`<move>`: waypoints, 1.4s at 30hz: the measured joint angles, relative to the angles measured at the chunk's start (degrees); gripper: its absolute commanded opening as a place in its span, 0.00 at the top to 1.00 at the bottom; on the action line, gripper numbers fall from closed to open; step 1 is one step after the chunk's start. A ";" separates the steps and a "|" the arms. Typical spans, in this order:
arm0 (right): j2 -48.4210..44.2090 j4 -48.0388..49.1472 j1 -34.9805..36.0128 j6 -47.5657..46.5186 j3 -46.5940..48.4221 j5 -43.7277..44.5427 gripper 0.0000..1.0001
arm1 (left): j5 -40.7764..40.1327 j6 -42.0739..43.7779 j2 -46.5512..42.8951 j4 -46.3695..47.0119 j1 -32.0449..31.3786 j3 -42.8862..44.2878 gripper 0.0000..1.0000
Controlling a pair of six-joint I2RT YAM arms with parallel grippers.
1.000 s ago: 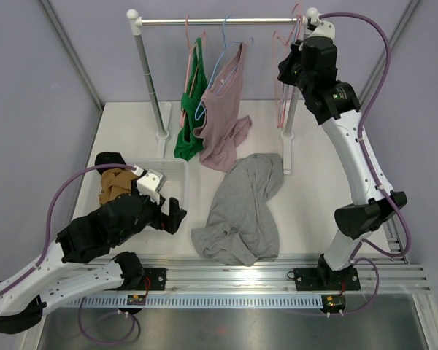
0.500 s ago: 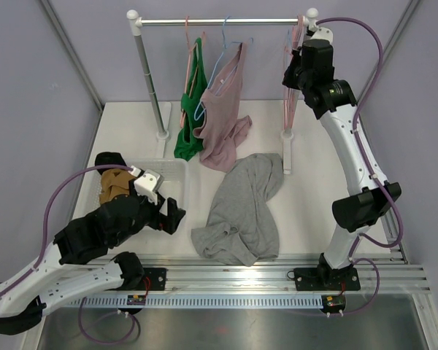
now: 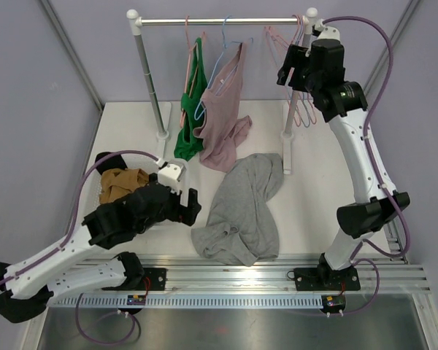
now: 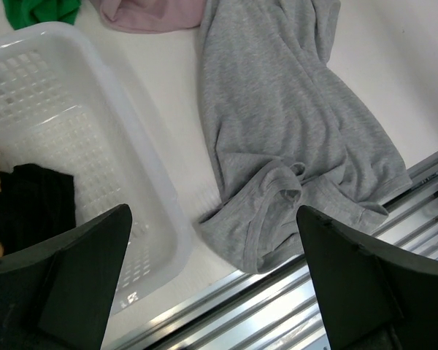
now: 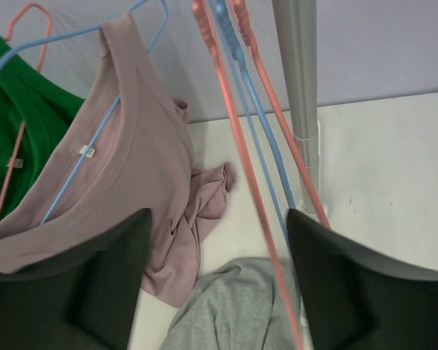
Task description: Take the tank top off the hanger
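A mauve tank top (image 3: 223,109) hangs on a blue hanger (image 5: 87,138) at the middle of the rail, its lower part bunched on the table. Beside it a green tank top (image 3: 190,138) hangs on a pink hanger. A grey top (image 3: 244,208) lies flat on the table, off any hanger. My right gripper (image 3: 288,65) is up at the rail's right end, open; empty pink and blue hangers (image 5: 237,146) dangle between its fingers. My left gripper (image 3: 184,208) hovers open and empty over the grey top's (image 4: 292,131) near-left corner.
A white basket (image 4: 142,189) at the left holds black (image 4: 33,204) and brown clothes. The rack's right post (image 5: 299,87) stands just beside the empty hangers. A metal rail runs along the table's near edge (image 4: 314,292).
My right gripper has opened and let go of the empty hangers, which now hang on the rail's right end. My left arm has swung right, from over the basket toward the grey top.
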 measured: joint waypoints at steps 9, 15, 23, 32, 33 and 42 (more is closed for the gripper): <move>-23.47 -3.69 -0.09 -1.73 -10.88 -7.61 0.01 | 2.99 -4.26 21.88 12.46 -4.15 1.51 0.01; -42.12 -3.10 -0.09 -1.95 -24.24 -12.85 0.00 | 4.31 -6.14 38.23 18.34 -5.35 6.54 0.01; -55.08 -0.98 -0.09 -1.64 -36.63 -22.58 0.01 | 3.78 -6.95 58.71 23.30 -5.40 15.45 0.01; -57.33 -1.42 -0.09 -1.66 -37.33 -25.94 0.00 | 0.74 -10.47 69.40 23.91 -5.66 20.24 0.84; -57.75 -1.55 -0.09 -1.68 -37.38 -25.97 0.00 | 0.66 -10.36 69.42 23.67 -5.81 20.22 0.96; -59.74 -1.51 -0.09 -1.92 -37.77 -25.90 0.00 | -5.09 -10.51 60.41 16.28 -7.41 20.04 1.00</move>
